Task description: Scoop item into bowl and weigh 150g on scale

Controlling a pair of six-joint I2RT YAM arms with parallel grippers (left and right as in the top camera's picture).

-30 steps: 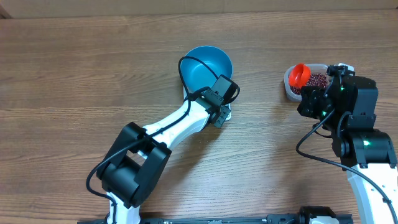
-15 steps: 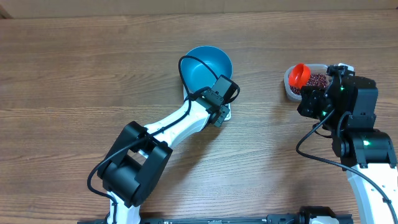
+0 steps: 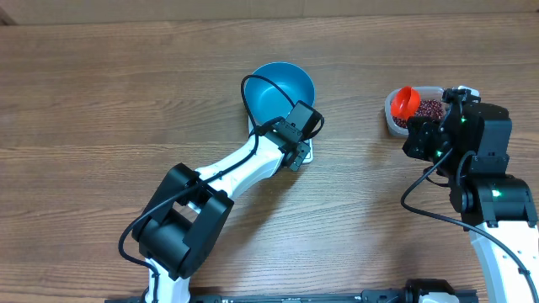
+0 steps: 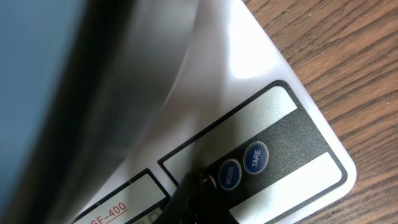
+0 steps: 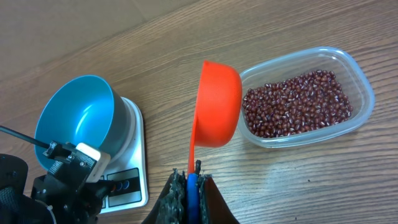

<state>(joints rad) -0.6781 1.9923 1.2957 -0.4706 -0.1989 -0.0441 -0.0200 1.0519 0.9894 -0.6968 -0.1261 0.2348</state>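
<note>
Though right end effector (image 5: 189, 183) pinches orange-red plastic scoop (image 5: 217, 106), left end effector (image 4: 185, 202) pressed together, sky blue bowl (image 5: 62, 124) beyond is empty.

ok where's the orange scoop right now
At the right of the overhead view, the orange-red plastic scoop is held by the right pincer at the left end of the clear plastic tub of red-brown beans.
</note>
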